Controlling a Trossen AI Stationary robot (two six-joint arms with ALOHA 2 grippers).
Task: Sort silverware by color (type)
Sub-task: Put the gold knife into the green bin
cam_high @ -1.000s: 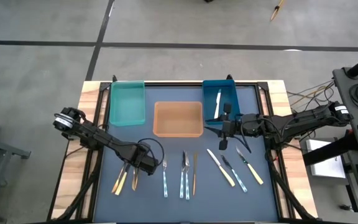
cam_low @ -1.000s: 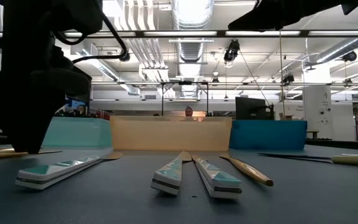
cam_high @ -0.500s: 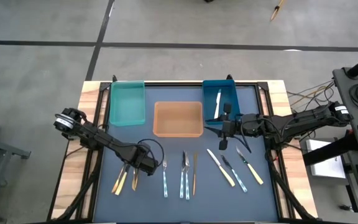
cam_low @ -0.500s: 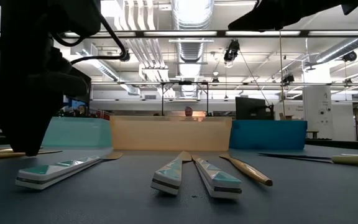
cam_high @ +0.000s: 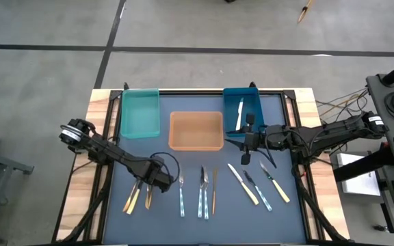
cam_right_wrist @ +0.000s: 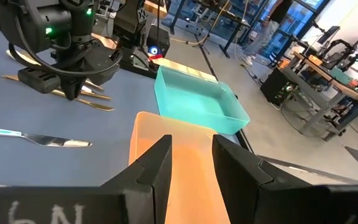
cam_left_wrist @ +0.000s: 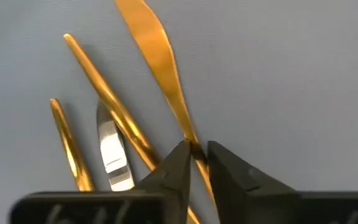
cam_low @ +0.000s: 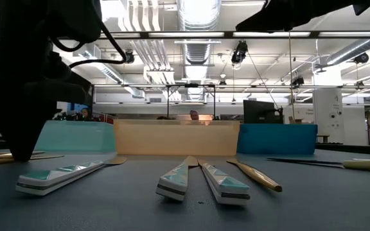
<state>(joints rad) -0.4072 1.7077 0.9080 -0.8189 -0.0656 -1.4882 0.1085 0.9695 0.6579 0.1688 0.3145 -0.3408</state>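
Observation:
Silverware lies in loose groups on the dark mat (cam_high: 183,164). At its left is a small cluster of gold pieces (cam_high: 139,197). My left gripper (cam_high: 154,182) points down over it and is shut on a gold knife (cam_left_wrist: 151,43). Beside the knife lie two gold handles (cam_left_wrist: 107,102) (cam_left_wrist: 67,143) and a silver blade (cam_left_wrist: 112,149). My right gripper (cam_right_wrist: 191,155) hangs open and holds nothing, above the mat in front of the blue bin (cam_high: 241,113). A silver piece (cam_high: 239,113) lies in that bin. My left gripper pinches the gold knife at its narrow neck (cam_left_wrist: 190,138), where blade meets handle, between its two fingers. The fingers (cam_left_wrist: 173,171) come from above, pointing down, and lie across the knife. The knife lies flat on the mat.
A teal bin (cam_high: 140,113), an orange bin (cam_high: 195,130) and the blue bin stand in a row at the far edge. Pale-handled pieces (cam_high: 202,195) and a gold one (cam_high: 215,191) lie mid-table. Cream-handled knives (cam_high: 243,184) (cam_high: 276,183) lie to the right.
My left gripper has stayed over the gold cluster. In the low view its lower end now shows narrower and a touch lower, its fingers having drawn together on the gold knife. The silverware has not moved.

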